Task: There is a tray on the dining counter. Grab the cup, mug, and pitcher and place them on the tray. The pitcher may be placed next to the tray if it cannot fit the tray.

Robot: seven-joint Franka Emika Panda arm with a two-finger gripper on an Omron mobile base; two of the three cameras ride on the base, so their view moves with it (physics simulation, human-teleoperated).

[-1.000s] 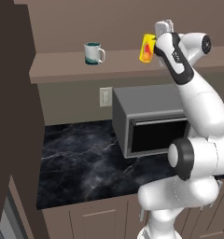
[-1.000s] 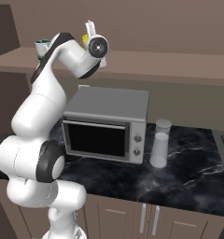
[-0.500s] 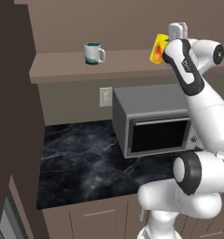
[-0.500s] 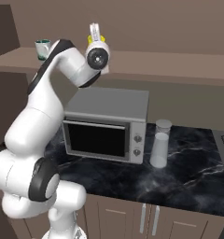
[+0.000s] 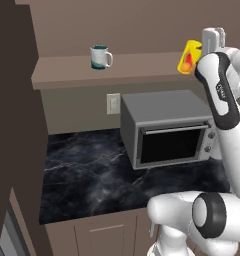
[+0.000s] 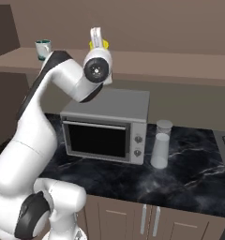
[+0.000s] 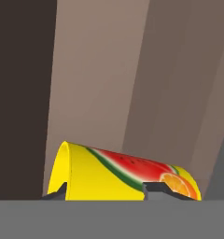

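The yellow cup (image 5: 189, 56) with a red-orange fruit mark hangs tilted at shelf height above the microwave, and my gripper (image 5: 201, 49) is shut on it. The hand view has the cup (image 7: 109, 168) lying sideways between the two fingertips of the gripper (image 7: 107, 190). From the right base view a sliver of the cup (image 6: 92, 45) peeks from behind the gripper (image 6: 96, 38). Far to the left, the white mug (image 5: 100, 56) with a teal band stands on the brown shelf (image 5: 67, 70). Beside the microwave, on the worktop, stands the grey pitcher (image 6: 161, 143). The tray and the dining counter are out of view.
A grey microwave (image 5: 164, 130) sits on the black marble worktop (image 5: 87, 170) over beige cabinets, right under the raised hand. A dark tall cabinet (image 5: 12, 125) closes off the left side. A wall outlet (image 5: 112, 103) is behind the worktop.
The hand has carried the cup to the right along the shelf front, away from the mug. The mug, pitcher and microwave have stayed put.
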